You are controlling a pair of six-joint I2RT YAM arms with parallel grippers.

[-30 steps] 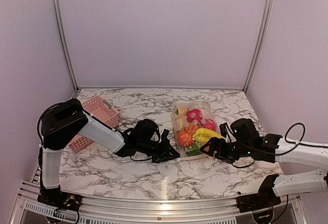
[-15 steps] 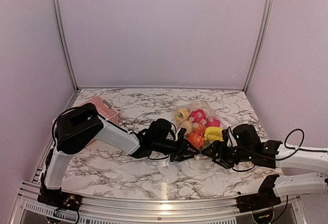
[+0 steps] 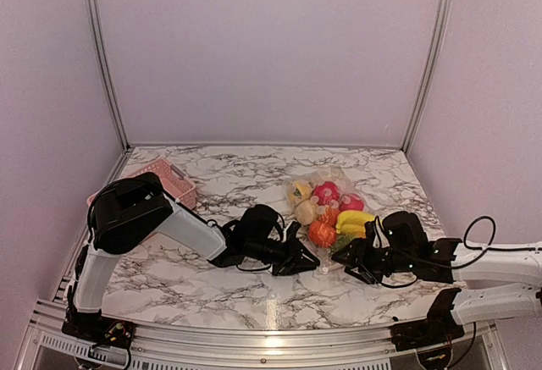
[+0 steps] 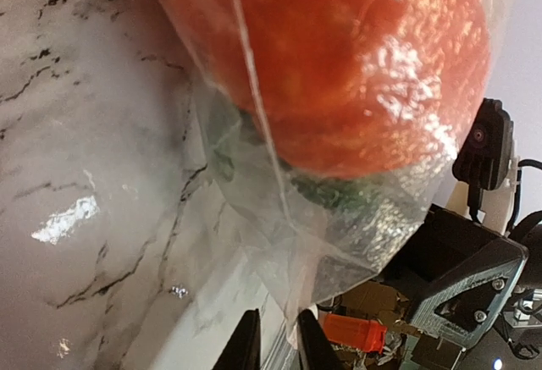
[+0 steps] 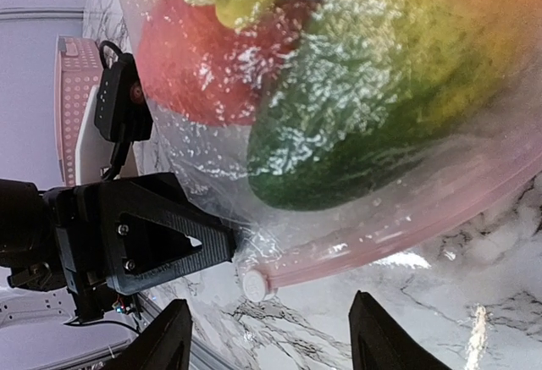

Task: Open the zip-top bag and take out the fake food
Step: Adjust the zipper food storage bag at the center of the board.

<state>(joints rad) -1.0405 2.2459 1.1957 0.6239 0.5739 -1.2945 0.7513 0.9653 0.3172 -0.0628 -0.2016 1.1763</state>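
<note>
Plastic of the zip-top bag (image 4: 284, 256) sits at the closing jaws of our left tool (image 4: 276, 343), not yet pinched; our right tool (image 5: 273, 329) stands spread, facing its sealed edge.

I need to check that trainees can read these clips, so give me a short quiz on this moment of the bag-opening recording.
1. True or false: the fake food lies inside the zip-top bag.
2. The pink basket stands: A) left of the bag, B) right of the bag, C) on top of the bag.
3. Which arm's jaws are closing on the bag's corner?
Key: 1 true; 2 A; 3 the left jaws, while the right jaws stand open.
</note>
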